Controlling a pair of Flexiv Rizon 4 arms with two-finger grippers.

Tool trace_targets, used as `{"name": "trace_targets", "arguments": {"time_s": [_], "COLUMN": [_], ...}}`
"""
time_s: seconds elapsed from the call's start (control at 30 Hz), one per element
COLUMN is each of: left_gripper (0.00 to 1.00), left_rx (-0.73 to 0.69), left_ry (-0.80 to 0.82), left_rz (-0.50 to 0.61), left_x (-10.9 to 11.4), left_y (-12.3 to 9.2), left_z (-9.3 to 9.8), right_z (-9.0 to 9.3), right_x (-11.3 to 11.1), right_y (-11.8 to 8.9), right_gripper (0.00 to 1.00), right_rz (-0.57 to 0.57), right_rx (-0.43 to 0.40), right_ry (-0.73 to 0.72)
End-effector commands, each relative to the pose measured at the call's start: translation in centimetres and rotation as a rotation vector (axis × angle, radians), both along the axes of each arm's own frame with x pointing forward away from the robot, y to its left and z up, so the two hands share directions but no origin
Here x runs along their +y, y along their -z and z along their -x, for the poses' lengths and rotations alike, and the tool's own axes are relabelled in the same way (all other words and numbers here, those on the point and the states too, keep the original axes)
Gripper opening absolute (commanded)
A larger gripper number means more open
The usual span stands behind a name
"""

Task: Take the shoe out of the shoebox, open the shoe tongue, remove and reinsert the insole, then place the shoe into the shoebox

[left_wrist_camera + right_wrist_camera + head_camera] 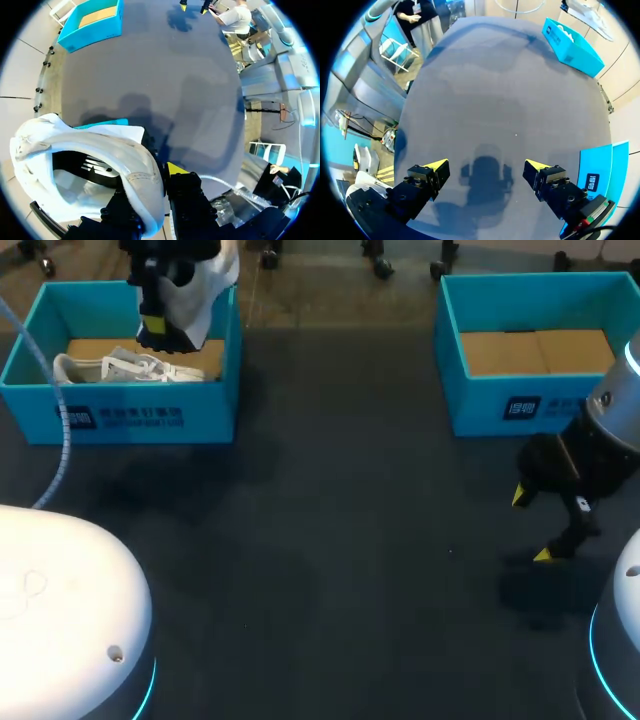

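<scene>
- Left gripper point(165, 332): black fingers with yellow tips, closed on a white low-top shoe point(100, 150). One finger stood on either side of the shoe's padded rim. The shoe hung lifted over the far right corner of the left box, and its dark opening showed in the left wrist view.
- Blue cardboard shoebox point(120, 415), far left on the table: open-topped, with a brown cardboard floor. Contents: a second white lace-up shoe point(125, 367), lying on its side along the floor, below and left of the held shoe.
- Right gripper point(487, 167): fingers spread wide with nothing between them. It hung low over bare table at the right, just on the near side of the right box, and its shadow lay on the surface beneath.
- Second blue cardboard shoebox point(500, 405), far right on the table: open-topped. Only its brown cardboard floor showed inside.
- Dark grey table point(330, 540): matt surface carrying both boxes, which stood well apart at its far corners.
</scene>
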State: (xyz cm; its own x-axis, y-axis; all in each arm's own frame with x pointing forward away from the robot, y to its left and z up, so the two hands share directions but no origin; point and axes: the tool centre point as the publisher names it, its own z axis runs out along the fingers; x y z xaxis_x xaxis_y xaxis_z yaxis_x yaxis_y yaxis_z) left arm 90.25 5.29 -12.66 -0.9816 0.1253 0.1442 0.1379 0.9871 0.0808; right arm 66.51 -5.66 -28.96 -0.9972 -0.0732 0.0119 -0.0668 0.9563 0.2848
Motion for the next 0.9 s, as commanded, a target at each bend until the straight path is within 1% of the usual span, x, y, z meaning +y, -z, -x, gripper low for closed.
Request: {"name": "trace_targets", "arguments": {"time_s": [0.03,0.23,0.3,0.33,0.4,0.43,0.5,0.53,0.63,0.73,0.8,0.87,0.9], "left_gripper": [0.00,0.00,0.00,0.00,0.00,0.00,0.00,0.00,0.00,0.00,0.00,0.00,0.00], "left_rx": [0.003,0.003,-0.019,-0.033,-0.026,-0.043,-0.034,-0.040,-0.034,-0.032,-0.027,-0.017,-0.013], "left_ry": [0.001,0.001,0.000,-0.006,-0.023,-0.045,-0.049,-0.081,-0.112,-0.109,-0.107,-0.095,-0.080], "left_rz": [0.001,0.001,-0.003,-0.010,-0.001,-0.014,-0.002,-0.009,-0.007,-0.025,-0.048,-0.043,-0.032], "left_x": [0.1,0.1,1.0,1.5,3.2,4.0,5.9,7.0,10.0,12.2,13.3,14.9,15.3], "left_y": [-0.2,-0.2,-0.5,-0.5,-0.6,-0.6,-0.8,-0.9,-0.7,0.1,0.9,1.9,2.1], "left_z": [-0.2,-0.2,-1.3,-2.0,-4.1,-5.1,-7.2,-8.2,-10.7,-12.9,-14.1,-16.2,-16.6], "right_z": [0.0,0.0,0.0,0.0,0.0,0.0,0.0,0.0,0.0,0.0,0.0,0.0,0.0], "right_x": [0.0,0.0,0.0,0.0,0.0,0.0,0.0,0.0,0.0,0.0,0.0,0.0,0.0], "right_y": [0.1,0.1,0.1,0.1,0.1,0.1,0.1,0.1,0.1,0.1,0.1,0.1,0.1], "right_gripper": [1.00,1.00,1.00,1.00,1.00,1.00,1.00,1.00,1.00,1.00,1.00,1.00,1.00], "right_rz": [0.002,0.002,0.002,0.002,0.002,0.002,0.002,0.002,0.002,0.002,0.002,0.002,0.002], "right_rx": [-0.001,-0.001,-0.001,-0.001,-0.001,-0.001,-0.001,-0.001,-0.001,-0.001,-0.001,-0.001,-0.001], "right_ry": [0.000,0.000,0.000,0.000,0.000,0.000,0.000,0.000,0.000,0.000,0.000,0.000,0.000]}}
